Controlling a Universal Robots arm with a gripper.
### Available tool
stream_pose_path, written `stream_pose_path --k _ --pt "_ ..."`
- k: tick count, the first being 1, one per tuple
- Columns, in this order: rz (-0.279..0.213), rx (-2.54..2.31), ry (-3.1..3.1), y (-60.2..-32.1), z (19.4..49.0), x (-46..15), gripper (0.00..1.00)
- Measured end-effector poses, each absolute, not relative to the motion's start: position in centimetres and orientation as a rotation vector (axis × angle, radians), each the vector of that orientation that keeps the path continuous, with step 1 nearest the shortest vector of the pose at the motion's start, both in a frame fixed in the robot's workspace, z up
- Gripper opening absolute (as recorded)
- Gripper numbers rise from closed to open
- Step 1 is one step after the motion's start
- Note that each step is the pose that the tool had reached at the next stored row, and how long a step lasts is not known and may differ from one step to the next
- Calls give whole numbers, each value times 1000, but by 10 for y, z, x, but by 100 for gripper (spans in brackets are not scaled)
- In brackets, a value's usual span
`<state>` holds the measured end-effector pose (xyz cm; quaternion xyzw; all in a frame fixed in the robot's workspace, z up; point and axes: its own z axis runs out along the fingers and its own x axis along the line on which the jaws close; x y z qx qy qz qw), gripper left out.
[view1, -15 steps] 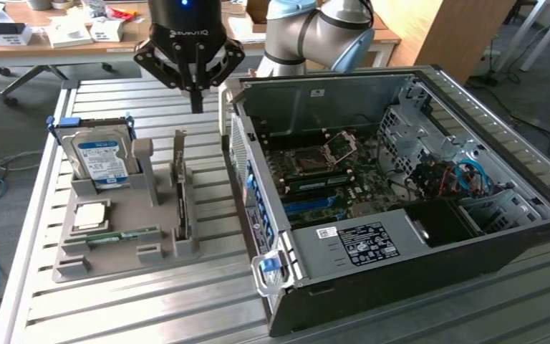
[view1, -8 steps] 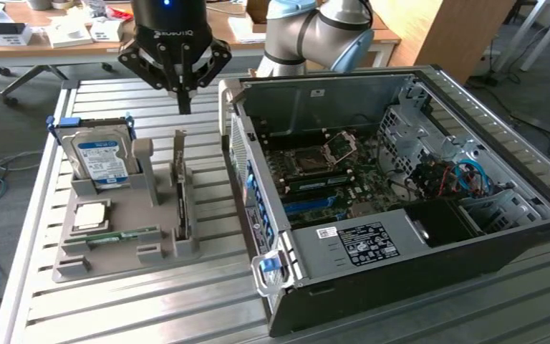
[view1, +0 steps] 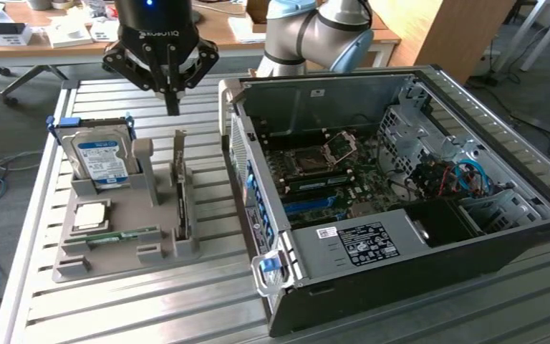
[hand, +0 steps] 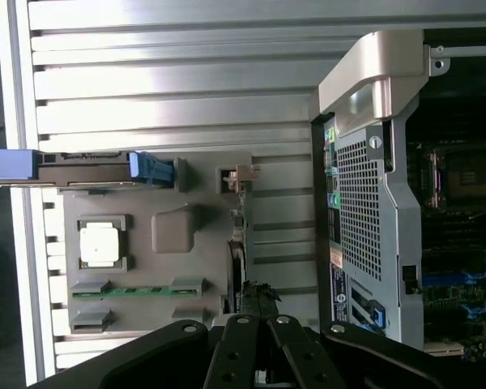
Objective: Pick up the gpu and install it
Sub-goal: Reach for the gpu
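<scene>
Your gpu (view1: 181,188) stands on its thin edge in a slot of the grey holder (view1: 103,261). In the exterior view its long axis runs roughly from twelve to six o'clock. From the card, the upright hard drive (view1: 103,159) sits at about ten o'clock in the same holder, and the open computer case (view1: 399,215) lies at three o'clock. Both holder and case rest on the slatted counter (view1: 160,312). Your hand (view1: 172,107) is at twelve o'clock from the card, raised well clear of it, tips pointing down, clenched on nothing. In the wrist view the card's edge (hand: 236,259) runs straight toward the closed hand (hand: 264,332). So I judge that you are lined up along its length, with the fingers set to part across its thickness.
</scene>
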<state>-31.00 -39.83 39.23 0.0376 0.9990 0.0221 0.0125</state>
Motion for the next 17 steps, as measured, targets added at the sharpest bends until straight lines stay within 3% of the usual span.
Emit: stream_pose_path --k 17 --pt "69 117 3114 -399 392 -316 11"
